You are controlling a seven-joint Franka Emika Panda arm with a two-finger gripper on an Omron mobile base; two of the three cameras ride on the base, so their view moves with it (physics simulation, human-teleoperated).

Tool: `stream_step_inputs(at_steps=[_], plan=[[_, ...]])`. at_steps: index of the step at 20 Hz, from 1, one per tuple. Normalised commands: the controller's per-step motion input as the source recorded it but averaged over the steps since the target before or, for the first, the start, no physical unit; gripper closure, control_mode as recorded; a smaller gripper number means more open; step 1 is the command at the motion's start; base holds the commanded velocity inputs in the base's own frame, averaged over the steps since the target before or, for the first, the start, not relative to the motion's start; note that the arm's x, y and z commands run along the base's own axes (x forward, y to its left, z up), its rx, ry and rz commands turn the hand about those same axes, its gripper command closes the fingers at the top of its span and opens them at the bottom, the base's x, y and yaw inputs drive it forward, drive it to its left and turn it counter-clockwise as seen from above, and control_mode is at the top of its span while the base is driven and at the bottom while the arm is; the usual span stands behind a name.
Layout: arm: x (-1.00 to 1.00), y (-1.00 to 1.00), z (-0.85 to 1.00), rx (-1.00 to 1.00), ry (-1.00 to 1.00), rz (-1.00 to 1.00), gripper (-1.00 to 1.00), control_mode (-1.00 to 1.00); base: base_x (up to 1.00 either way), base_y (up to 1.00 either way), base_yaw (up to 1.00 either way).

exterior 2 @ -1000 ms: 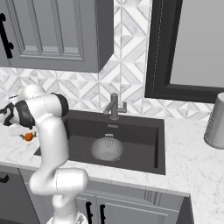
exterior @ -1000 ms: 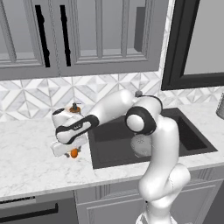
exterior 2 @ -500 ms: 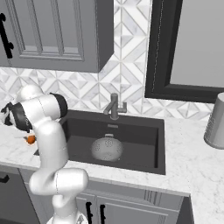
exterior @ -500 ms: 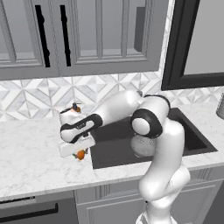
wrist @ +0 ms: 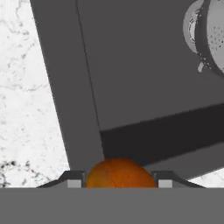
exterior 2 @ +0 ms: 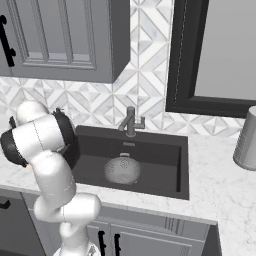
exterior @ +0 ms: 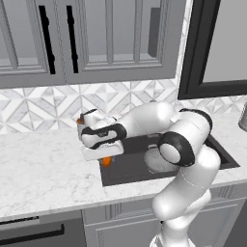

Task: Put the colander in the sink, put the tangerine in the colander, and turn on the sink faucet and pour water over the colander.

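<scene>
Between your gripper's (wrist: 119, 183) finger tips sits the tangerine (wrist: 120, 173), clasped from both sides above the left rim of the sink (wrist: 144, 65). In the left base view the fruit peeks out under the hand, seemingly clear of the counter (exterior: 43, 169), though the arm hides much there. You'll find the colander (exterior 2: 122, 169) upright on the basin floor, well apart from the fruit. Behind it stands the sink faucet (exterior 2: 130, 121), before a patterned tile wall; a grey canister (exterior 2: 247, 140) stands on the marble at far right.
</scene>
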Motion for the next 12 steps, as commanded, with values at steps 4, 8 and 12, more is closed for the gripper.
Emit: stream_step_inputs(at_steps=[4,8,12], plan=[[-0.27,-0.94,0.46,-0.07,-0.05,-0.33,1.0,-1.0,0.0,0.0,0.0],[-0.83,-0.98,0.71,0.0,-0.05,-0.18,1.0,-1.0,0.0,0.0,0.0],[-0.94,-1.0,0.85,0.0,-0.04,-0.13,1.0,-1.0,0.0,0.0,0.0]])
